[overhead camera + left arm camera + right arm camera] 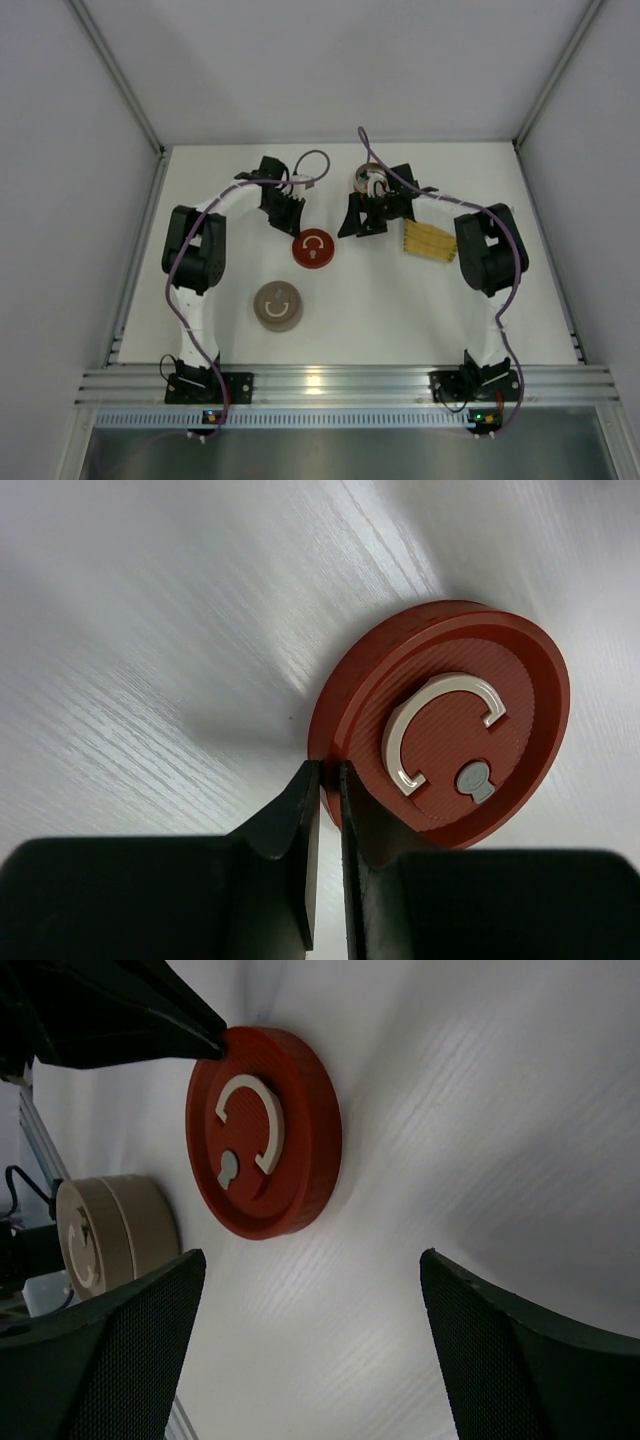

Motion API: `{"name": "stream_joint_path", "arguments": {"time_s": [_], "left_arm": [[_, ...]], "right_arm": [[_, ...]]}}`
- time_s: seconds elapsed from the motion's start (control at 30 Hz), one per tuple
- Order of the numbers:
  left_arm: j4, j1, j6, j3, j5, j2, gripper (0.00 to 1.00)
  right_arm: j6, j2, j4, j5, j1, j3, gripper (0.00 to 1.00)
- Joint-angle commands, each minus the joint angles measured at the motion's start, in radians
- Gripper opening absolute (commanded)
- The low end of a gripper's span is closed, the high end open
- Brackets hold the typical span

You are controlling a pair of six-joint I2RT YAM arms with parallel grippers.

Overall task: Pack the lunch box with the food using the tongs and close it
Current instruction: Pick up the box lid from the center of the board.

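A flat red round tin (313,247) with a cream C-shaped handle lies on the white table; it also shows as the red tin (450,710) and the red tin (265,1135) in the wrist views. My left gripper (328,768) pinches its rim, jaws nearly together, one finger outside the rim and one over the top. In the top view the left gripper (290,222) sits just behind the tin. My right gripper (312,1260) stands wide open over bare table to the tin's right, also seen as the right gripper (362,222). The tongs and the food are out of view.
A beige round tin (278,305) stands nearer the arms' bases, also visible as the beige tin (110,1230). A yellow woven mat (430,241) lies right of the right gripper. A small round object (362,180) is mostly hidden behind that gripper.
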Motion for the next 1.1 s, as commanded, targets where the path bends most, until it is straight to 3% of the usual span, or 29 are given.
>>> {"name": "stream_joint_path", "arguments": {"time_s": [0.0, 0.5, 0.8, 1.07], "left_arm": [[0.060, -0.016, 0.005, -0.037, 0.037, -0.086, 0.00], [0.140, -0.044, 0.024, -0.144, 0.052, -0.202, 0.00], [0.173, -0.049, 0.018, -0.187, 0.086, -0.248, 0.00], [0.207, -0.049, 0.013, -0.220, 0.089, -0.291, 0.00]], "right_arm": [[0.029, 0.041, 0.096, -0.101, 0.020, 0.069, 0.86], [0.082, 0.187, 0.106, -0.180, 0.048, 0.140, 0.81], [0.147, 0.265, 0.164, -0.325, 0.062, 0.146, 0.69], [0.327, 0.270, 0.388, -0.471, 0.062, 0.066, 0.55]]}}
